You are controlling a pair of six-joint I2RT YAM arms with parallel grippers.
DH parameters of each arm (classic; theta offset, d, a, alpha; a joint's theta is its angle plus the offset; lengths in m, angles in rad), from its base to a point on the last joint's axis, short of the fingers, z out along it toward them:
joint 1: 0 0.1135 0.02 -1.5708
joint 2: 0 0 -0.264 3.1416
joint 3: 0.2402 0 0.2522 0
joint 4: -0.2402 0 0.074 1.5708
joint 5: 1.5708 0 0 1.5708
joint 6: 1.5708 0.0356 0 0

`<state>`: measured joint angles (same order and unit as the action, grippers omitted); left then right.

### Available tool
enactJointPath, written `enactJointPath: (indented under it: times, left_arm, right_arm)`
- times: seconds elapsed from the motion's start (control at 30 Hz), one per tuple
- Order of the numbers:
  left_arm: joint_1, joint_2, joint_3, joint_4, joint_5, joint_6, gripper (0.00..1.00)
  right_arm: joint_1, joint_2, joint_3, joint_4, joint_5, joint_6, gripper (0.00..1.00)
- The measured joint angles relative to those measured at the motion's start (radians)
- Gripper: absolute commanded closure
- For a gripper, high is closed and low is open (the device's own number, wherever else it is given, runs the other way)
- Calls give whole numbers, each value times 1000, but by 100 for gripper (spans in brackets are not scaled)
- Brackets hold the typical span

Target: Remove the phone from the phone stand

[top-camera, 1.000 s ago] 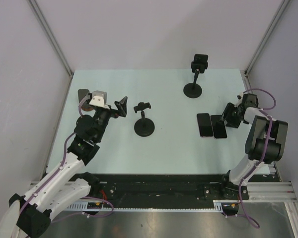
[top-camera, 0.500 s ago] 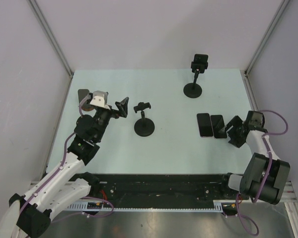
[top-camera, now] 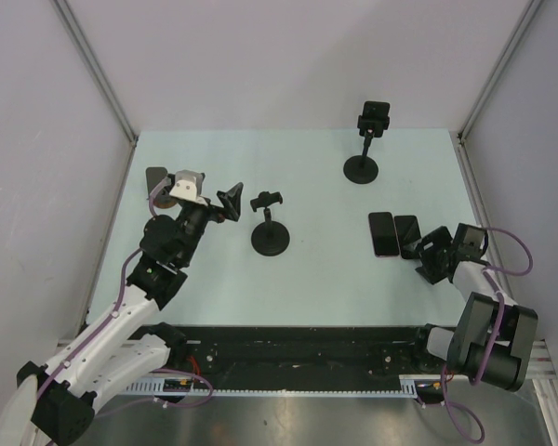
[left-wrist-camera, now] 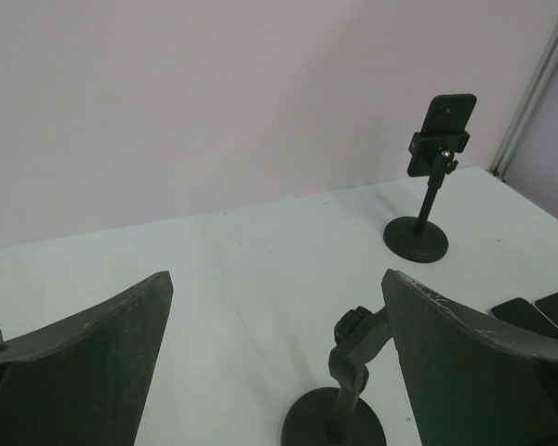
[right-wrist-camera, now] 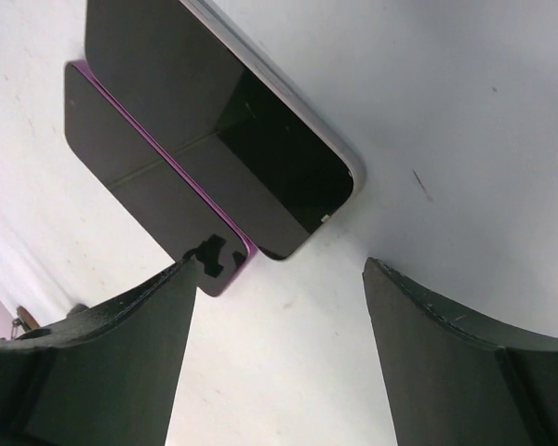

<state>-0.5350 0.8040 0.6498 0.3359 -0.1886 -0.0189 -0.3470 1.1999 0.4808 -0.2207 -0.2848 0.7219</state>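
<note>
Phone [top-camera: 376,115] stands upright, long axis vertical, clamped in the far stand [top-camera: 361,168] on my worktop [top-camera: 316,279]. My right gripper [top-camera: 428,255], spread and empty, has drawn nearer; left gripper [top-camera: 229,203] is spread, unmoved.

The white-and-black left arm [top-camera: 121,311] rises from its base at 7 o'clock in the overhead view and stretches toward 10 o'clock, with a purple cable [top-camera: 123,279] looping beside its lower links. At its tip the black left gripper [top-camera: 228,201] points toward 1 o'clock, and its dark wedge-shaped fingers [left-wrist-camera: 84,362] stand wide apart. The black-and-white right arm [top-camera: 488,330] is folded tight above its base at 5 o'clock, its forearm running up toward 11 o'clock. The black right gripper [top-camera: 431,253] sits low and is aimed toward 9 o'clock, its own fingers [right-wrist-camera: 446,362] spread wide and gripping nothing.
</note>
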Motion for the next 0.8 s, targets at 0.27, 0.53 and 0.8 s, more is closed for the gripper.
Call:
enactJointPath:
  times: [0.27, 0.53, 0.8]
  left_arm:
    - [-2, -2, 0, 0, 8, -3, 0]
    - [-2, -2, 0, 0, 10, -8, 0]
    - [-3, 1, 0, 0, 12, -10, 0]
  right_arm:
    - [24, 66, -5, 154, -14, 38, 22]
    - [45, 101, -6, 236, -24, 46, 22]
    - [47, 35, -8, 172, -17, 34, 21]
